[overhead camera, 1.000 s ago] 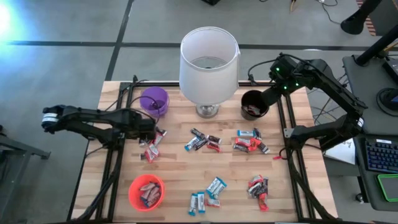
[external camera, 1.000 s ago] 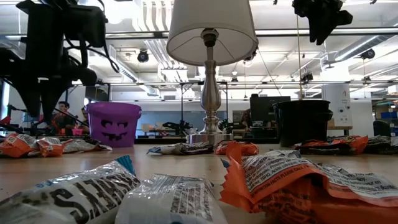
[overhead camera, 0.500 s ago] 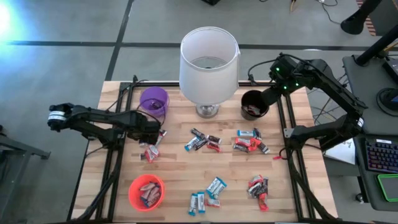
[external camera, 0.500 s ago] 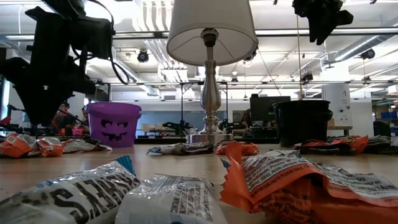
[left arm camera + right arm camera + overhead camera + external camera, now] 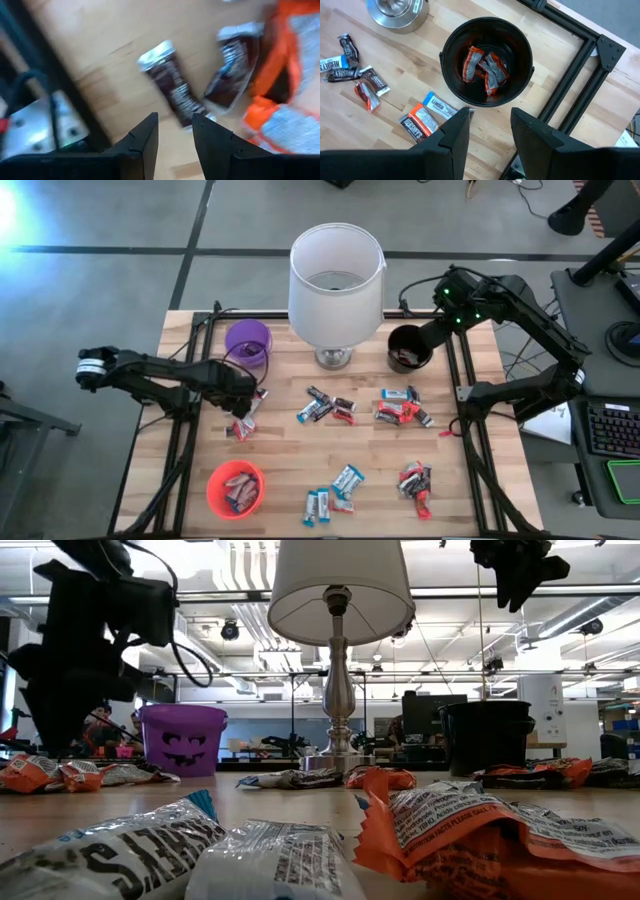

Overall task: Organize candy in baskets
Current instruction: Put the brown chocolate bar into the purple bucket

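Observation:
My left gripper (image 5: 240,396) (image 5: 175,131) points down, open, over a small candy pile (image 5: 243,422) near the table's left edge. A dark brown bar (image 5: 172,92) lies flat on the wood just ahead of its fingertips, with another dark bar (image 5: 234,65) and orange wrappers (image 5: 285,75) beside it. My right gripper (image 5: 432,332) (image 5: 490,122) hangs open and high over the black basket (image 5: 487,62), which holds a few orange-wrapped candies. The purple basket (image 5: 248,340) stands at the far left. The orange basket (image 5: 236,488), with several candies in it, is at the near left.
A lamp with a big white shade (image 5: 337,268) stands on a metal base at the far middle. More candy lies in heaps at mid-table (image 5: 325,408) (image 5: 400,410) and near the front edge (image 5: 335,495) (image 5: 415,485). Black frame rails (image 5: 185,430) run along both table sides.
My left gripper has rolled about its own downward-pointing line and sunk a little toward the candy pile at the left. Its jaws stay open at the same width. The candy has not moved.

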